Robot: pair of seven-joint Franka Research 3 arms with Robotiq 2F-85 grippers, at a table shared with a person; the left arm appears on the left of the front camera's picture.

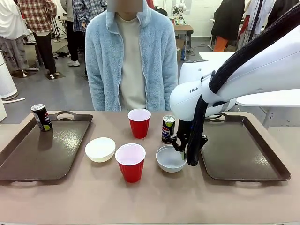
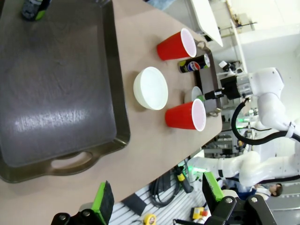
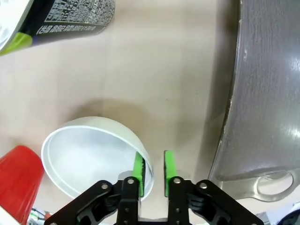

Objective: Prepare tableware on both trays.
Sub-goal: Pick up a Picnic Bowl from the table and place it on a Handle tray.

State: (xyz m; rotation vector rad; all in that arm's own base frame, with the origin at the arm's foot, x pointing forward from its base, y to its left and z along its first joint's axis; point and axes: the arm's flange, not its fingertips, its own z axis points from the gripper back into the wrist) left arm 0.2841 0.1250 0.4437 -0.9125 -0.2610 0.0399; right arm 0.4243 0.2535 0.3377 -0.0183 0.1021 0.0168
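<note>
My right gripper is closing on the near-right rim of the pale grey bowl, one pad inside and one outside; the bowl rests on the table beside the right tray. Just behind the bowl stands a black soda can. In the middle of the table are two red cups and a white bowl. The left tray holds the other can at its far corner. My left gripper hangs open, holding nothing, short of the left tray's near edge.
A person in a pale blue fleece jacket stands at the far side of the table, hands out of sight. The right tray's surface is bare. Open tabletop lies along the near edge.
</note>
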